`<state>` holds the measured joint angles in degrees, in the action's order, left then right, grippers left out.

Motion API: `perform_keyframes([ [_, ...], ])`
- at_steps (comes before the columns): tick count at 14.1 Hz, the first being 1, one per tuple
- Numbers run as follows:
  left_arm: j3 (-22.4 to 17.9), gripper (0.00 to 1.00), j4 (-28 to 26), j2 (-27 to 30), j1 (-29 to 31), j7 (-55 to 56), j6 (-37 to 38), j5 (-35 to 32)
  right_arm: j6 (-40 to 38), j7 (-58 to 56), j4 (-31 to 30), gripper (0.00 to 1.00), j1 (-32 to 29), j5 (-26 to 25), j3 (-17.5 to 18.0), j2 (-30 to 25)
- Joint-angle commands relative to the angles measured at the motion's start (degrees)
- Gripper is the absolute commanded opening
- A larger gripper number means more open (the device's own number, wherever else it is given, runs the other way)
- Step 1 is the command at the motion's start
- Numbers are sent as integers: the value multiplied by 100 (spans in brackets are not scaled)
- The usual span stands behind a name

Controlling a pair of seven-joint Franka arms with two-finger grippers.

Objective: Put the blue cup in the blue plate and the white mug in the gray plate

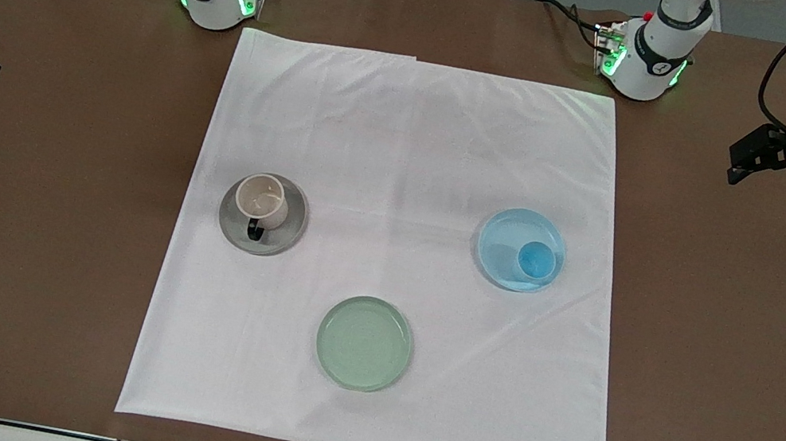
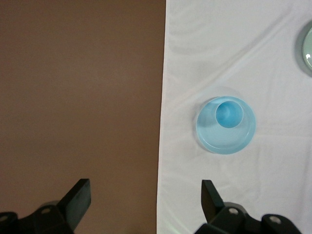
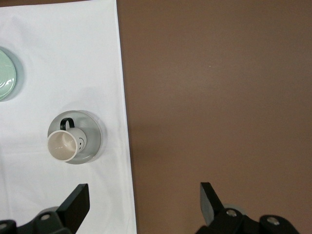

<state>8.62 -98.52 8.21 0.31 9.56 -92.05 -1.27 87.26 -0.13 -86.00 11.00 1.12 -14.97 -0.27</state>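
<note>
Both cups sit upright on plates: the blue cup (image 1: 536,261) in the blue plate (image 1: 503,234), the white mug (image 1: 262,201) in the gray plate (image 1: 288,233). Left gripper (image 2: 146,197) and right gripper (image 3: 145,200) wait over bare brown tabletop (image 1: 741,355), jaws released and empty.

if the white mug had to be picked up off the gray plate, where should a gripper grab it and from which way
Probably the rim, from straight above. The white mug stands upright and open-topped on the gray plate, so one finger could go inside and one outside the wall. Grip away from the thin black loop handle, which points toward the front camera. The plate's low rim makes a side approach awkward.
</note>
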Motion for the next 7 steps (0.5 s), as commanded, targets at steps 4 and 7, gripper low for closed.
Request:
perform_keyframes([
  [4, -97, 100, -18, 76, 39, -139, 275, 267, 1, 83, 57, 100, -1, 29, -23, 36],
  [7, -133, 100, 87, 41, 39, -226, 302, 198, 1, 75, 57, 100, -1, 29, -23, 36],
])
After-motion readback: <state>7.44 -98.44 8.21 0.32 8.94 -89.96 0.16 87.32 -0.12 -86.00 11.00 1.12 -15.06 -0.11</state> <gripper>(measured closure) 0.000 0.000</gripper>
